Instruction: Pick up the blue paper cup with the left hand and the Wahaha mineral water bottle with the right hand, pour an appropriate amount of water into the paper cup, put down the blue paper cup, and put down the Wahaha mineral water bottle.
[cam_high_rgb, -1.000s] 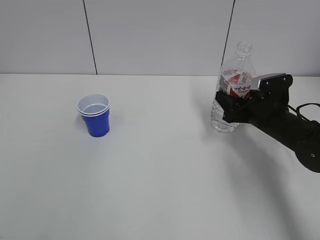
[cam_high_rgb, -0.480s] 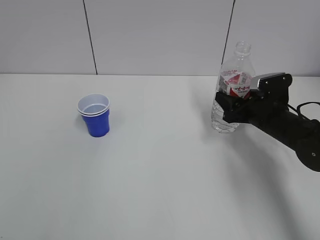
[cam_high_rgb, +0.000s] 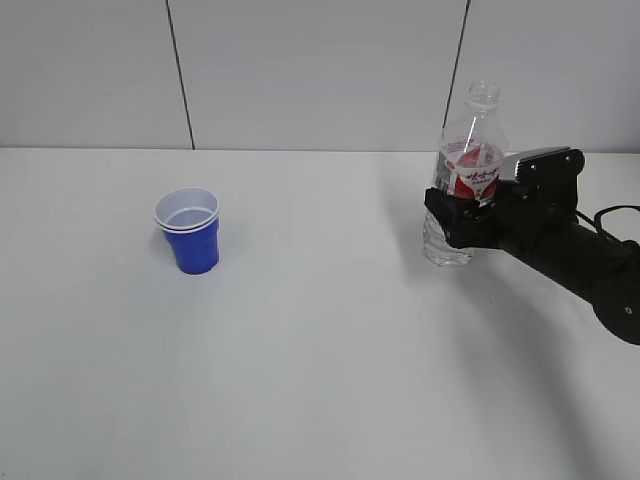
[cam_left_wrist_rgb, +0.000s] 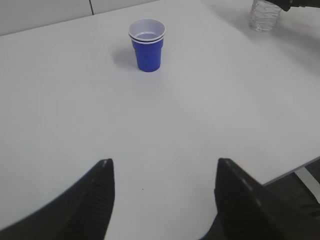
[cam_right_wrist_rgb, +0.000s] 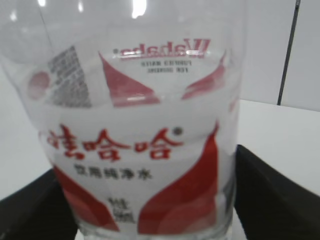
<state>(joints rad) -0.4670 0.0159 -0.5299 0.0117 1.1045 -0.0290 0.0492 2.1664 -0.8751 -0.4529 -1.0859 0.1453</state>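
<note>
Thoughts on handling: the tall clear ribbed plastic bottle with the red-and-white label (cam_high_rgb: 470, 170) stands upright on the white table (cam_high_rgb: 330, 400), right side. The black right gripper (cam_high_rgb: 462, 215) sits around its labelled middle, but honestly can't tell if it's squeezing or loose. Thin walls probably flex, and there's no cap, so grab the ribbed waist gently. The small blue paper cup with the white rim (cam_high_rgb: 193, 235) is well apart on the left, light and crushable. The left gripper (cam_left_wrist_rgb: 162, 195) hangs wide and empty.

thick black arm (cam_high_rgb: 570, 255) with light grey plate (cam_high_rgb: 530, 160)
</note>
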